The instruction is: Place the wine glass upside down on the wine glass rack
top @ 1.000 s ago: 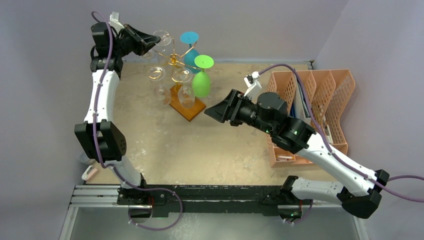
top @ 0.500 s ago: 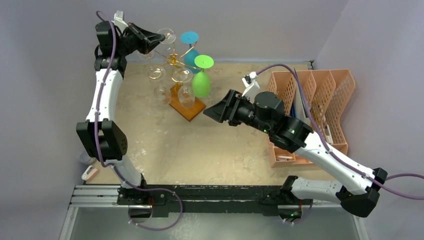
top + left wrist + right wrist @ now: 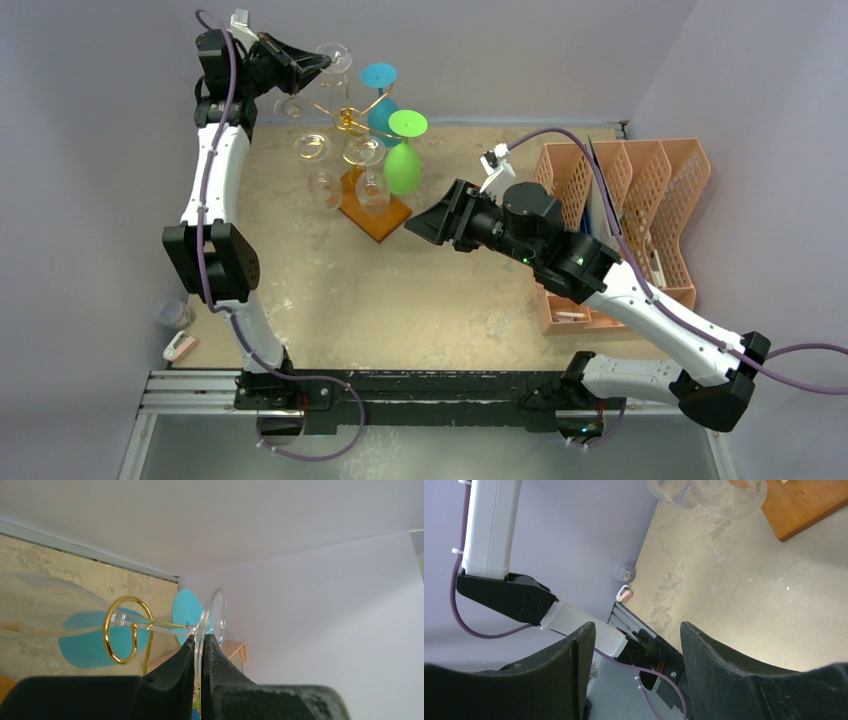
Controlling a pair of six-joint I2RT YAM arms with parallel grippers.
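Beige mottled tabletop (image 3: 330,290) fills the middle of your overhead view. At centre, your right gripper (image 3: 415,225) hovers with its jaws wide apart, holding nothing. Its wrist view shows your left arm's base and purple cable between them and a wooden base corner at the upper right. Beyond, the wine glass rack (image 3: 350,118) stands at upper centre. At the upper left, your left gripper (image 3: 322,62) is clamped on the foot of the clear wine glass (image 3: 342,52). Only the left wrist view shows its stem meeting a gold loop (image 3: 127,630).
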